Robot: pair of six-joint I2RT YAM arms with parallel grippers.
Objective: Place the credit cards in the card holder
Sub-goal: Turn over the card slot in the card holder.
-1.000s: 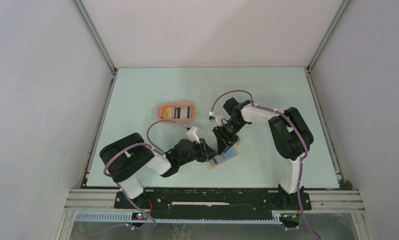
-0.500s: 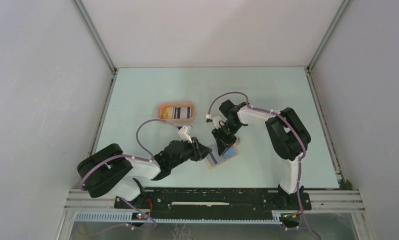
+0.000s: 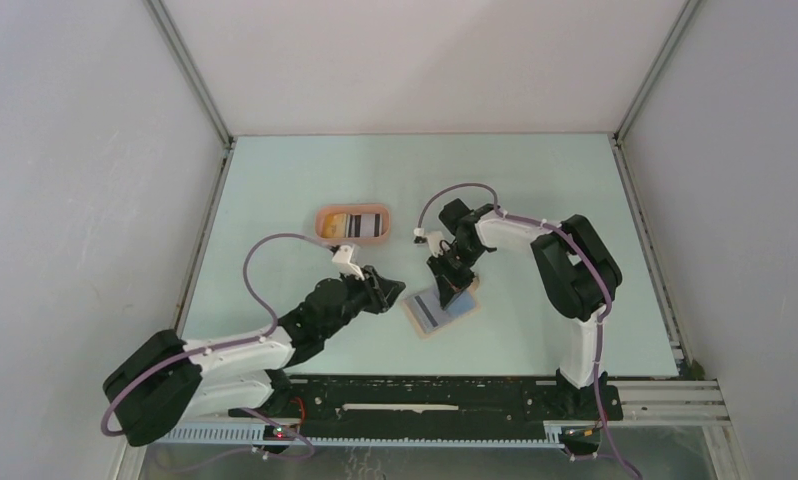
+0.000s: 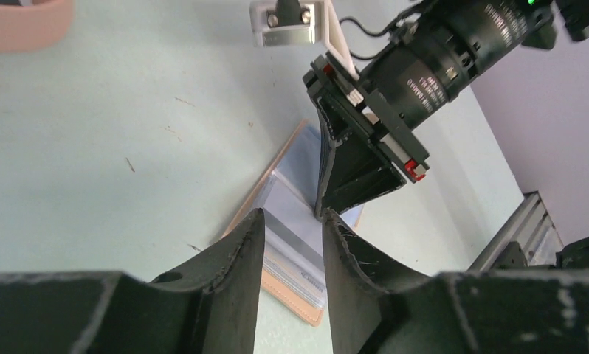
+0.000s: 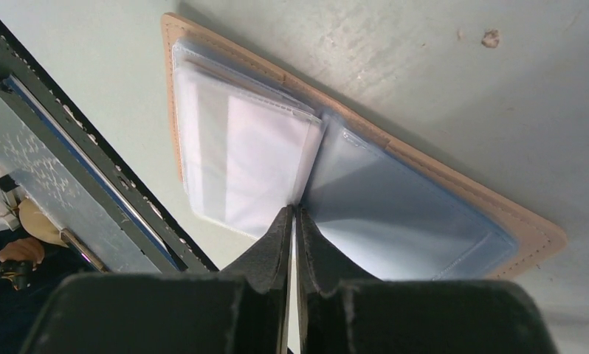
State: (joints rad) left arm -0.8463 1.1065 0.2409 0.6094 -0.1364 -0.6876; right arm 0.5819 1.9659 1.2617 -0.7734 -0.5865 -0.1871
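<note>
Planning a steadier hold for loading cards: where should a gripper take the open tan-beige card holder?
Probably the clear sleeves at the centre fold, from straight above: the tan-beige card holder lies open and flat on the table, so its leather edge offers no lip.

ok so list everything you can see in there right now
pale green table: one, pale green, under everything
peach-orange oval plastic tray: one, peach-orange, beyond the left arm
thin plastic cards: at least two, yellow-orange and black-and-white striped, in the tray
tan folding card holder: one, tan with clear sleeves, open flat between the arms
pale card with dark stripe: one, in the holder's sleeve on the left arm's side
left arm's fingers: two, black, open and empty, beside the holder
right arm's fingers: two, black, shut, tips at the holder's middle fold
</note>
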